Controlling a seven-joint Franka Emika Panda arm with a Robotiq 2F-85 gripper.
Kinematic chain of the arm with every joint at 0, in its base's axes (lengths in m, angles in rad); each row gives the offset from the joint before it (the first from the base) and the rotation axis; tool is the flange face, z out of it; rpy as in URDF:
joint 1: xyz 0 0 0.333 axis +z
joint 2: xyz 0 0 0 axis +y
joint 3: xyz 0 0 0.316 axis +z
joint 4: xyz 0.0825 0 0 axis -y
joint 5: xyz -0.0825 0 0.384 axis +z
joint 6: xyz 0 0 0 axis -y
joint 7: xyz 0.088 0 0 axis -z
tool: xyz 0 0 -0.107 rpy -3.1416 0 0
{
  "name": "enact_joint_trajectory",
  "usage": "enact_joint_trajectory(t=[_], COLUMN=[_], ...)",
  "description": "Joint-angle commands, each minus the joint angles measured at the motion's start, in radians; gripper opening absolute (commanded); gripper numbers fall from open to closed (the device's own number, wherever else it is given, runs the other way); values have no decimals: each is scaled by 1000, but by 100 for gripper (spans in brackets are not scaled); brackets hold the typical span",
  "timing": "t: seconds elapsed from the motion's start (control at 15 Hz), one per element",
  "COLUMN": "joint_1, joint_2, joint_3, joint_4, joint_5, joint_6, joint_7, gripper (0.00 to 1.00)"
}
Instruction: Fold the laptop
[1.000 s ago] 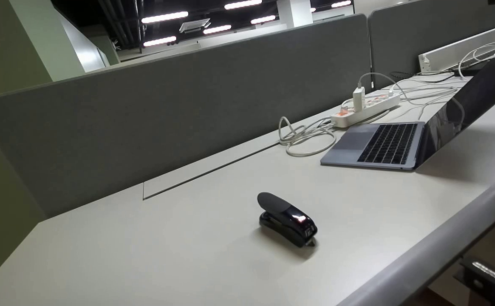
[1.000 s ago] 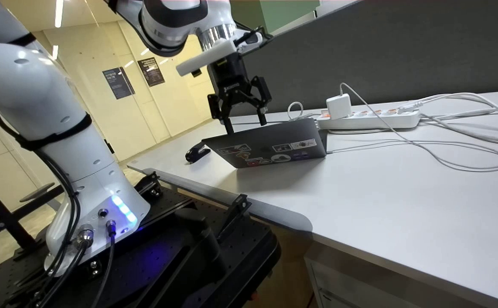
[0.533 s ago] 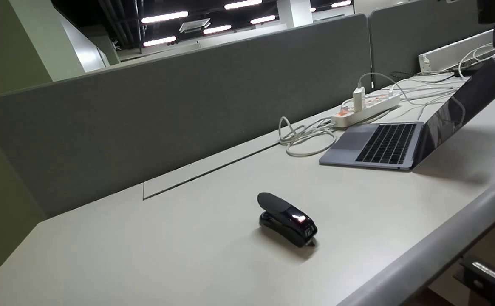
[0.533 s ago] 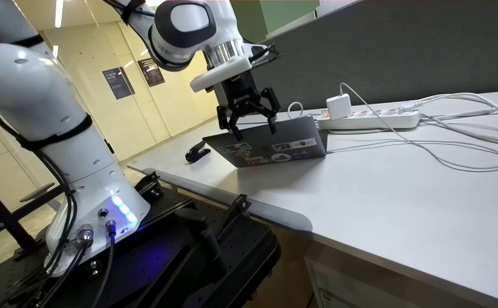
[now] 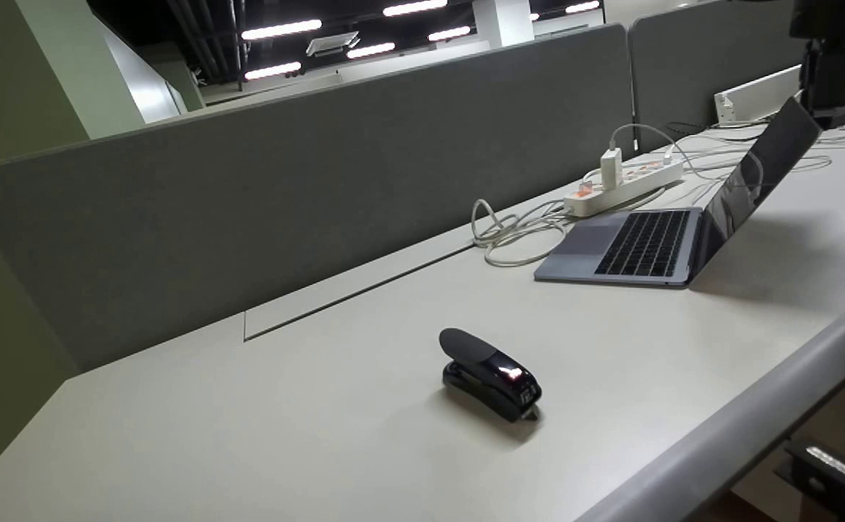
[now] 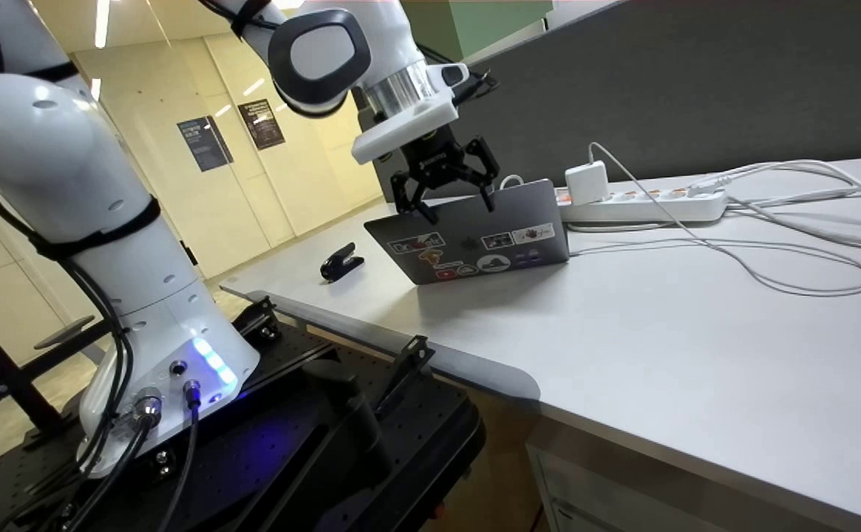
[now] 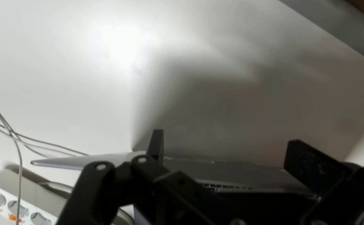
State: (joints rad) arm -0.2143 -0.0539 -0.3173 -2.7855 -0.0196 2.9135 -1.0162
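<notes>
While laptop stands open, jaws spread behind lid.

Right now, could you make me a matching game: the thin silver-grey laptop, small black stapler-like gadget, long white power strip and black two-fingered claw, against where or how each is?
Things
1. thin silver-grey laptop
2. small black stapler-like gadget
3. long white power strip
4. black two-fingered gripper

States
A. boxy white adapter plugged in
B. jaws apart, at the stickered side of the lid
C. by itself on the desk
D. unfolded, keyboard showing

Pairs: 1D; 2C; 3A; 4B
</notes>
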Motion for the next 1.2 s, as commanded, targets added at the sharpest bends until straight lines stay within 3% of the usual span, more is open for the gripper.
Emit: enact_joint_trajectory(t=[0.0,0.53,1.13], joint_1=[76,221,296], joint_2=[-21,-73,-43], joint_3=[4,0,-4], joint_4=[0,7,77], joint_5=[230,755,1019], joint_6=[47,44,37], joint_7=[-171,-589,-743], gripper=[100,100,100])
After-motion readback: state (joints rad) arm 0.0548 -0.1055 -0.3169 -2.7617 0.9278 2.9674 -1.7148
